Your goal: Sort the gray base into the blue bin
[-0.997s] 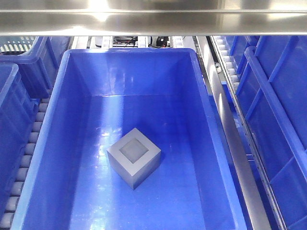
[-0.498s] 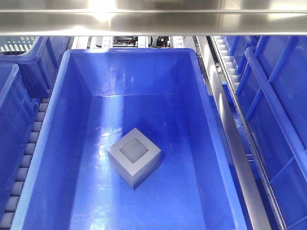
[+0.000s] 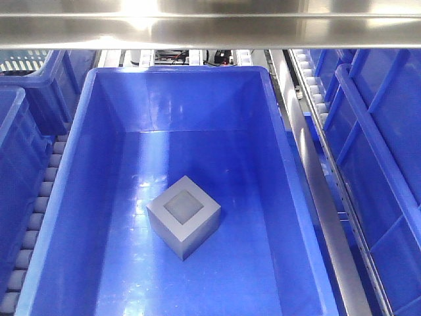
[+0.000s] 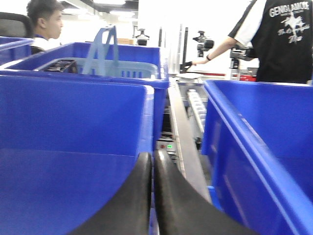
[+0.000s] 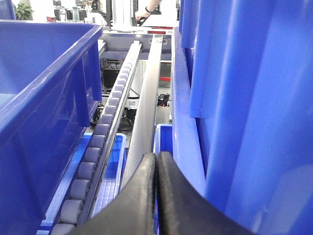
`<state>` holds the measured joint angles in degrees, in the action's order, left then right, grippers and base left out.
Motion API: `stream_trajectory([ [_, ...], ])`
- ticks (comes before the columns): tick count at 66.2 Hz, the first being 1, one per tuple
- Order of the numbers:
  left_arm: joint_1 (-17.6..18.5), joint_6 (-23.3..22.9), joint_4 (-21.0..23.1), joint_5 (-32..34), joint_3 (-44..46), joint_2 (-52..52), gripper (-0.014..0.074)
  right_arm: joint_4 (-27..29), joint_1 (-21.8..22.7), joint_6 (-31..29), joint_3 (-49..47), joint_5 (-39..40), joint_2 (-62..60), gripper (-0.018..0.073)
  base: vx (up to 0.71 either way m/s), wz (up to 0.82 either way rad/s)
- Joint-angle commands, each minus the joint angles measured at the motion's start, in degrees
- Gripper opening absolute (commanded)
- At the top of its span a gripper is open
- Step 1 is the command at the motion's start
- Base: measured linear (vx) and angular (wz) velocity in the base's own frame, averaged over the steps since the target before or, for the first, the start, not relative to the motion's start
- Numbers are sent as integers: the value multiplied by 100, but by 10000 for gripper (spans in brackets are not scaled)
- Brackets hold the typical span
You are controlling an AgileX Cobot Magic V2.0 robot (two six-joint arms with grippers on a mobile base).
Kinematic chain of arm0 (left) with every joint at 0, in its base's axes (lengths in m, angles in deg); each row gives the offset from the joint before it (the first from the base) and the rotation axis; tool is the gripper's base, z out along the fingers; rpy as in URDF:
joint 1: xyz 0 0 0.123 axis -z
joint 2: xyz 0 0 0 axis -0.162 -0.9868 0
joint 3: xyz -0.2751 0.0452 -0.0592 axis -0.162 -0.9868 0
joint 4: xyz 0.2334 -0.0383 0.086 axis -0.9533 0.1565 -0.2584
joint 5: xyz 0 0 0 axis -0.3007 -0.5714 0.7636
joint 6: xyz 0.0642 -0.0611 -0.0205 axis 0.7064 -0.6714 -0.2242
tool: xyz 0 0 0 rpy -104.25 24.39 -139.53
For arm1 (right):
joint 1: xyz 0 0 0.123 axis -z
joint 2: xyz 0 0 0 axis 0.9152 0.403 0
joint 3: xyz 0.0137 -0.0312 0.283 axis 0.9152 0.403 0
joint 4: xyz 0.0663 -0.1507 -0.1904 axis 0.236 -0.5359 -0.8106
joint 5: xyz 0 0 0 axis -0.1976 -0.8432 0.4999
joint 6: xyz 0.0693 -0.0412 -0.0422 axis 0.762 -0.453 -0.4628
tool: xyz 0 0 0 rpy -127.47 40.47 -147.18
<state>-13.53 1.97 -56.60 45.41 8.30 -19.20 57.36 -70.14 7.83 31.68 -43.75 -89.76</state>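
Note:
The gray base (image 3: pixel 183 216) rests on the floor of the blue bin (image 3: pixel 75 171) in the front view, recessed face up, turned corner-on. No gripper shows in that view. In the left wrist view my left gripper (image 4: pixel 152 156) is shut with nothing between its black fingers, held outside the bins beside a blue wall (image 4: pixel 73 122). The right wrist view has my right gripper (image 5: pixel 156 156) shut and empty too, over the metal rail (image 5: pixel 146 98) between bins. The base is not visible in either wrist view.
Other blue bins flank the central one: left (image 3: pixel 20 164) and right (image 3: pixel 381 151). Roller conveyors (image 5: pixel 98 142) and a steel rail (image 3: pixel 322 197) run between them. A steel bar (image 3: pixel 210 29) crosses overhead. People (image 4: pixel 279 39) stand at the far end beyond a light-blue basket (image 4: pixel 98 63).

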Motion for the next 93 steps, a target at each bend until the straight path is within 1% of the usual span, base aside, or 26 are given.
stream_trajectory([
  [1,184,-70,4,410,-179,94,-6,-64,29,-31,79,446,-66,-9,0,0],
  [6,266,-64,0,372,-179,94,-6,-64,29,-31,79,446,-66,-9,0,0],
  [21,267,-64,-12,-38,-179,94,-6,-64,29,-31,79,446,-66,-9,0,0],
  [93,267,-64,11,-56,-169,90,-6,-64,29,-31,79,446,-66,-9,0,0],
])
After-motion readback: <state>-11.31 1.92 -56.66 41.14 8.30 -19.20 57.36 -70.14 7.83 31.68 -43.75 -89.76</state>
